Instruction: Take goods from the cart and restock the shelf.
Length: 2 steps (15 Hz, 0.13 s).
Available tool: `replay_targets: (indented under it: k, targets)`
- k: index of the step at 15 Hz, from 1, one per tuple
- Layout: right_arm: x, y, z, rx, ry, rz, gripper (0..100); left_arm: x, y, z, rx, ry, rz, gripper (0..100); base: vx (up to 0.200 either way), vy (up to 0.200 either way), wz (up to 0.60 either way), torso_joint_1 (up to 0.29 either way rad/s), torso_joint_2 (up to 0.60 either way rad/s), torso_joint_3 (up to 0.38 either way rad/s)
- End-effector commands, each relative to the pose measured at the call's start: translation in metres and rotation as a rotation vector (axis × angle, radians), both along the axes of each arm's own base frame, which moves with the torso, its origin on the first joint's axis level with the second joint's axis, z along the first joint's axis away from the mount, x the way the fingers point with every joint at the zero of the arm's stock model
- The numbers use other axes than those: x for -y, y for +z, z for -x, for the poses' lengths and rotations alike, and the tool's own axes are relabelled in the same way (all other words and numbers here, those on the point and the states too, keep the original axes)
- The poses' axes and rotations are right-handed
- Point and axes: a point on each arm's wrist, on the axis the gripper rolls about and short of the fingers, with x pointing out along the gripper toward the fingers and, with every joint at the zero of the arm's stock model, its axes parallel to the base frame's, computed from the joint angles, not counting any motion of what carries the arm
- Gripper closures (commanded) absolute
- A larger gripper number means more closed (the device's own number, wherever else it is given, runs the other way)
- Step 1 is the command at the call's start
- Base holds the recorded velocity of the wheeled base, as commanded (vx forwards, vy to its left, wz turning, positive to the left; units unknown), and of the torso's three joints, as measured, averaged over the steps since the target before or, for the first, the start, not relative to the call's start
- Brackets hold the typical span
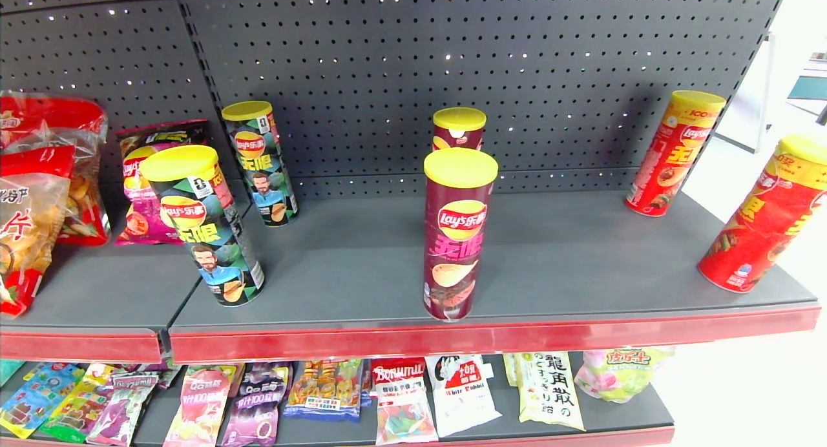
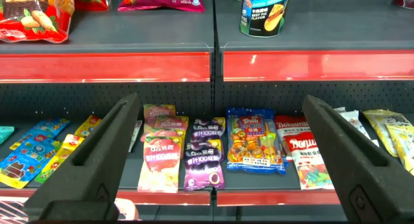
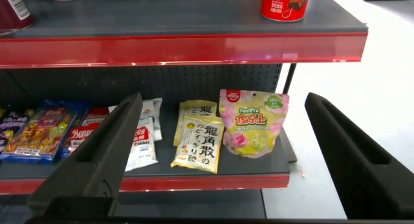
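My left claw [image 2: 220,111] and right claw [image 3: 223,101] are both spread wide with nothing in them, each facing the sweet packets [image 2: 200,162] on the lower shelf [image 3: 194,183]. The upper shelf [image 1: 549,253] lies ahead of and above both. On it, yellow-lidded crisp tubes [image 1: 203,224] stand upright. The bare stretch between the purple tube [image 1: 457,234] and the red tube [image 1: 675,153] looks nearer my right arm. Which way the cart lies, I cannot tell.
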Motion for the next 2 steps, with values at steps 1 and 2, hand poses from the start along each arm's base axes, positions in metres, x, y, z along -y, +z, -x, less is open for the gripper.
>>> replay_targets:
  k: [1, 2]
  targets:
    - [0.0, 0.0, 0.0, 0.0, 0.001, -0.001, 0, 0.0, 0.0, 0.0, 0.0, 0.0, -0.001, 0, 0.0, 0.0, 0.0, 0.0, 0.0, 0.0]
    - [0.0, 0.0, 0.0, 0.0, 0.001, -0.001, 0, 0.0, 0.0, 0.0, 0.0, 0.0, -0.001, 0, 0.0, 0.0, 0.0, 0.0, 0.0, 0.0]
